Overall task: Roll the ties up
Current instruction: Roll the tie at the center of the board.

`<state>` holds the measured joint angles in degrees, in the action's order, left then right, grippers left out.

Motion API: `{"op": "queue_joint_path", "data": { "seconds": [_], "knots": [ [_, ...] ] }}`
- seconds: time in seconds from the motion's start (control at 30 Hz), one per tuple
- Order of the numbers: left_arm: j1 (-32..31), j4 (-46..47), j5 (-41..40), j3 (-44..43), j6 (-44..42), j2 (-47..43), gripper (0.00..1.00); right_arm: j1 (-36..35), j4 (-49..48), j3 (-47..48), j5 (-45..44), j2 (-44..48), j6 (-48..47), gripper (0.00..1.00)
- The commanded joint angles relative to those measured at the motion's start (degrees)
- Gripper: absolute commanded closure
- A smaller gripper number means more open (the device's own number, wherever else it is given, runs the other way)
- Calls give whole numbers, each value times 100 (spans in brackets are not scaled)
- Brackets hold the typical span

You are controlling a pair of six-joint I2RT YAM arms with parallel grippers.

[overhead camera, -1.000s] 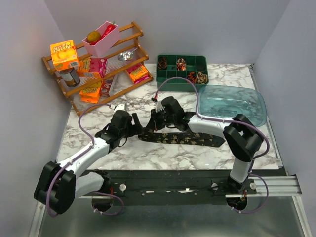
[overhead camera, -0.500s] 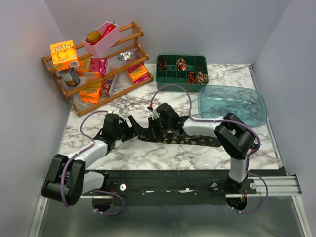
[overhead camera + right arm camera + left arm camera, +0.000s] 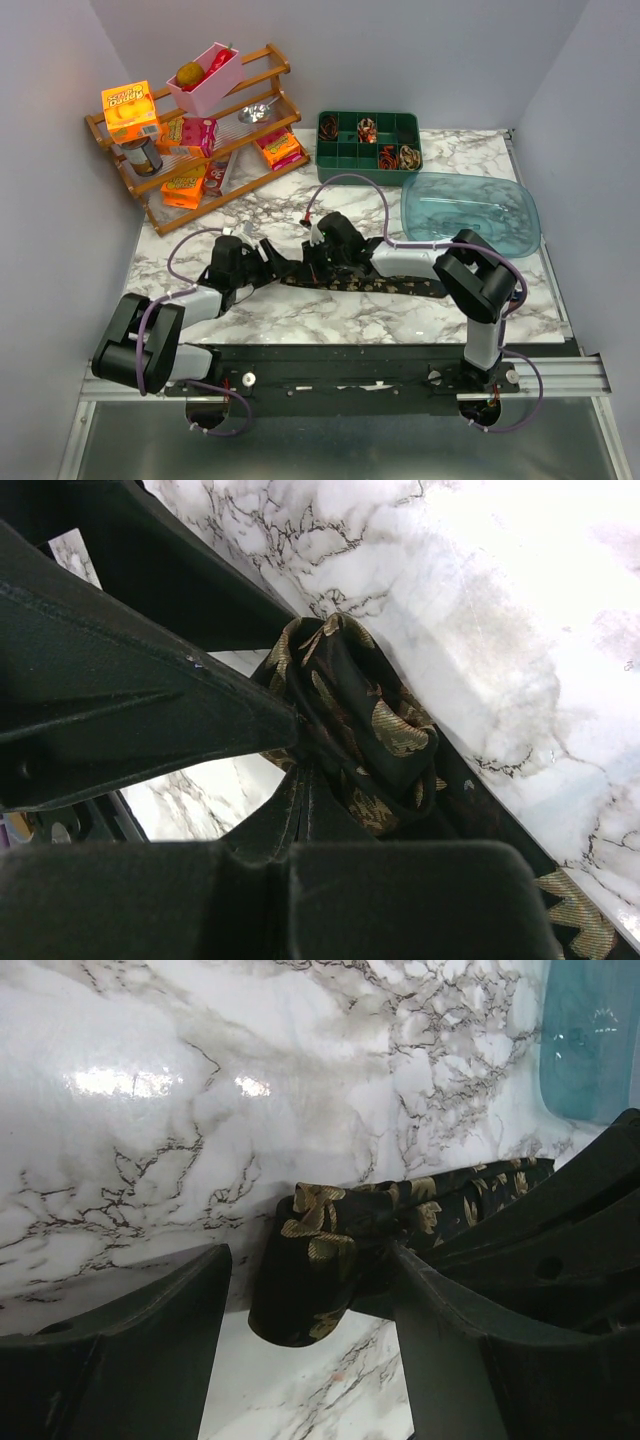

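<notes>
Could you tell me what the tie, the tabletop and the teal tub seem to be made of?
Tie: soft woven fabric, dark with faintly shiny gold motifs; it folds and rolls limply.
Tabletop: glossy marble-look surface, veined, with bright glare; stone or printed laminate, unclear.
Tub: smooth translucent teal plastic, by its see-through look.

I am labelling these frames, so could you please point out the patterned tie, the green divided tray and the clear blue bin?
patterned tie [image 3: 395, 286]: top external view, flat unrolled stretch.
green divided tray [image 3: 365, 177]: top external view, near wall.
clear blue bin [image 3: 470, 212]: top external view, bare floor.
</notes>
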<state>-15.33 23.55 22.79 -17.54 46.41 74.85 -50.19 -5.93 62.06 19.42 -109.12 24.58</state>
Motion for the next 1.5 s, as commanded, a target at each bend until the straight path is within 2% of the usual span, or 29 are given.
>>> {"op": "queue_joint_path", "data": {
  "seconds": [0.0,0.27,0.67,1.1,1.47],
  "knots": [
    [22,317,33,102,-36,170,26,-25,154,34,-166,286,-58,99],
    [22,317,-37,84,-141,118,26,-8,233,78,-597,682,-85,99],
    [22,817,138,225,-71,372,34,-8,532,69,-1151,190,-173,99],
    [-110,1230,463,216,-150,767,36,-8,576,78,-1248,40,-138,99],
    [-154,1820,455,242,-45,909,71,-8,576,34,-1204,119,-120,99]
  ]
}}
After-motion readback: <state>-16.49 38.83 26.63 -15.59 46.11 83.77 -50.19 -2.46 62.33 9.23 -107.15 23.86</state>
